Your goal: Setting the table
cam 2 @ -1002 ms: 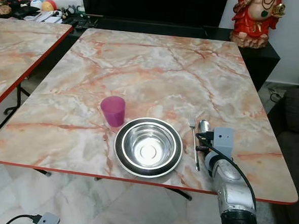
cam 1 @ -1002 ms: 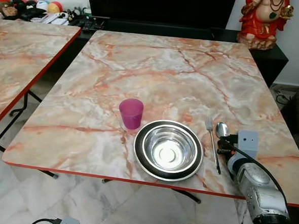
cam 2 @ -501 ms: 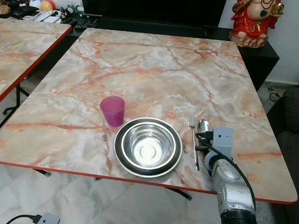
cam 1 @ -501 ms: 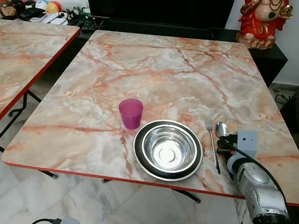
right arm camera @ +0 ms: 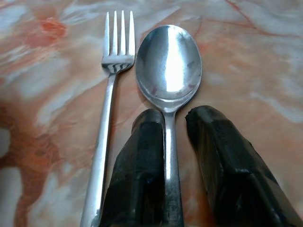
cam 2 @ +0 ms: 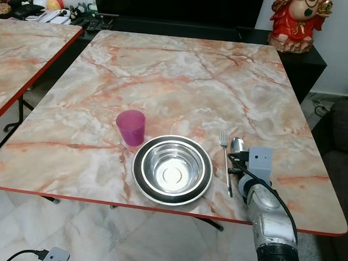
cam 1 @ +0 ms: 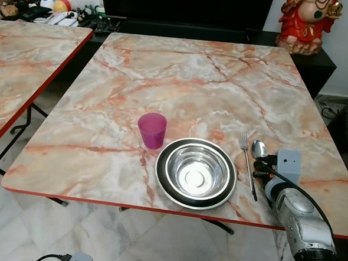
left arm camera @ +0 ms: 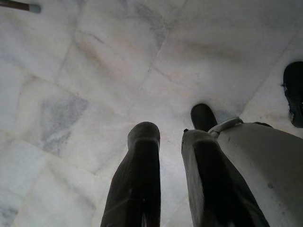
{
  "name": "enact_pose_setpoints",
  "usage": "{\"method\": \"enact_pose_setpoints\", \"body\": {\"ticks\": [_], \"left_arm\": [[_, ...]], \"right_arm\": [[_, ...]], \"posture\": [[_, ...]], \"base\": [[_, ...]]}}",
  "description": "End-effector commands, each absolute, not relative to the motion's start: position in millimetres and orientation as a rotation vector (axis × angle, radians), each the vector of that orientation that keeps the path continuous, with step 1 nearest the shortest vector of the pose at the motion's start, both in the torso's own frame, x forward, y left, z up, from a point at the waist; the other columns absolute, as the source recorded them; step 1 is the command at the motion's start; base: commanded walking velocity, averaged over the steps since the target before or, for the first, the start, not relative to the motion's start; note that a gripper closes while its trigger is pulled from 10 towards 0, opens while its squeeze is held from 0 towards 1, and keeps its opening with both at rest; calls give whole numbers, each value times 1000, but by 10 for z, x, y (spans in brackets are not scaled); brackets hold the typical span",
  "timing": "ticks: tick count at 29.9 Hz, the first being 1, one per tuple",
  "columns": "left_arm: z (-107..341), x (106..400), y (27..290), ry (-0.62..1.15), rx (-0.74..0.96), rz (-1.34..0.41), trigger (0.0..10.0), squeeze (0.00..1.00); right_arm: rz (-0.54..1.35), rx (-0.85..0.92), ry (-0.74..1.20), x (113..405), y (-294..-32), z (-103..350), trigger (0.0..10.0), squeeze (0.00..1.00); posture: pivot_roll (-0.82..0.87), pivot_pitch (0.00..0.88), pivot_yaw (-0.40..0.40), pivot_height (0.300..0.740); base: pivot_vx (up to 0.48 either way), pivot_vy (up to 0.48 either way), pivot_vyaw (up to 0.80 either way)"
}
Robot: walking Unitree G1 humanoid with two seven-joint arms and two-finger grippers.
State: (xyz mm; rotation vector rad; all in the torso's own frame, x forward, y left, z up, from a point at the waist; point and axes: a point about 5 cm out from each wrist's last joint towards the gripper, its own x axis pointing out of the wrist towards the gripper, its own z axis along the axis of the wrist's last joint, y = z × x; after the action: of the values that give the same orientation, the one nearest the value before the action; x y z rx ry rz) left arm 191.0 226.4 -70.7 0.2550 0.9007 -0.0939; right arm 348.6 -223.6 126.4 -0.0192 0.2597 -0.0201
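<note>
Four place-setting items lay on the marble-patterned bench, near its front edge. Steel bowl: seated in a black-rimmed plate. Purple cup: upright, just beside the plate at its far left. Fork: flat on the bench to the right of the plate, tines pointing away from the robot. Spoon: flat beside the fork on its right, bowl end away from the robot.

Right gripper: low over the bench, jaws parted a little, straddling the spoon's handle; whether they touched it could not be told. Left gripper: hung idle over the pale tiled floor, jaws slightly apart, holding nothing. Second marble bench: at far left.
</note>
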Motion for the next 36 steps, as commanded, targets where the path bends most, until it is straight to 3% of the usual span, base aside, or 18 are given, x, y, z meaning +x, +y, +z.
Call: {"method": "enact_pose_setpoints", "body": {"ticks": [1,22,36], "left_arm": [[-747,1828,2292,938,244,-78,10000,0],[-746,1837,2281,936,240,-78,10000,0],[-742,1839,2292,933,236,-70,10000,0]], "right_arm": [[-39,-10,219,3508,-2260,1356,10000,0],[-46,1,101,3543,-2248,1595,10000,0],[-78,-22,-292,3427,-2222,2150,10000,0]], "posture": [[-27,177,29,740],[-27,170,29,740],[-28,127,24,740]], "base": [[0,0,0],[0,0,0],[0,0,0]]}}
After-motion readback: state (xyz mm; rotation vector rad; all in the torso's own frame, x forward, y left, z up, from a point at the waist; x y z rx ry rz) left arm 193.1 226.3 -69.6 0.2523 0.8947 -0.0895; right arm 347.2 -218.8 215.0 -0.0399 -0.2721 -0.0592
